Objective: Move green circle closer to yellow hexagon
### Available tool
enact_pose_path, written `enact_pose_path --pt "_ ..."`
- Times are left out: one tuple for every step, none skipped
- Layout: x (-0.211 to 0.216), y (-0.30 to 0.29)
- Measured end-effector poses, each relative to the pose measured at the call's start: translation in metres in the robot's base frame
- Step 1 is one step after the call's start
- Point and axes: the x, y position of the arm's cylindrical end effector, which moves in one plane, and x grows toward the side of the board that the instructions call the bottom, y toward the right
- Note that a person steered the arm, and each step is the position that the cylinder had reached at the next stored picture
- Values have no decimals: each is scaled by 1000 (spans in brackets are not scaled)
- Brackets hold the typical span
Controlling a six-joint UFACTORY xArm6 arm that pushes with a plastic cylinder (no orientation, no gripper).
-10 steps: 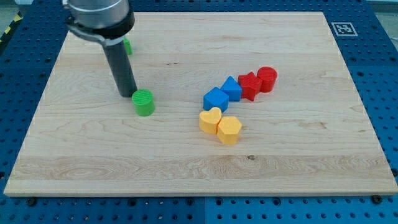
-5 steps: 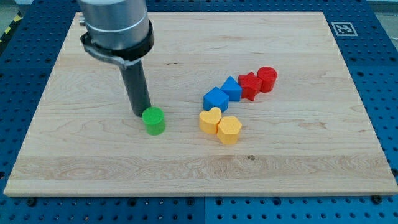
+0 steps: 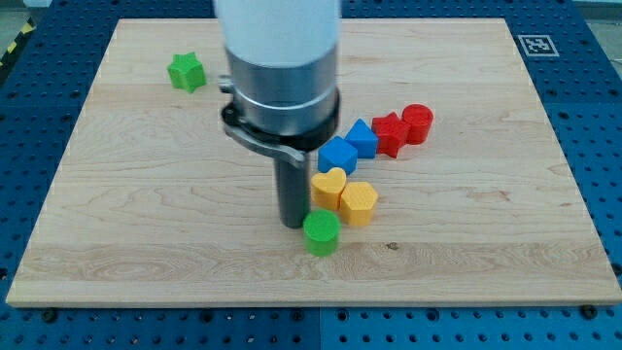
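The green circle [image 3: 321, 232] lies on the wooden board [image 3: 486, 224], just below-left of the yellow hexagon [image 3: 359, 203] and below the yellow heart [image 3: 328, 187]. A small gap separates it from the hexagon. My tip [image 3: 294, 224] stands against the green circle's upper-left side, left of the yellow heart. The arm's body hides part of the board above it.
Two blue blocks [image 3: 337, 155] [image 3: 362, 137], a red star [image 3: 390, 132] and a red cylinder [image 3: 418, 122] form a diagonal row rising to the view's right above the yellow pair. A green star [image 3: 186, 71] sits at the upper left.
My tip has moved toward the view's lower right, pushing the green circle from left of the yellow heart to just below-left of the yellow hexagon. The green star has come into view.
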Motion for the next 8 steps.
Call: enact_pose_path --pt "18 -10" --pt "32 -16" --pt "46 25" --pt "46 29" --pt "46 46" --pt "46 63" --pt "46 65" --pt "56 67"
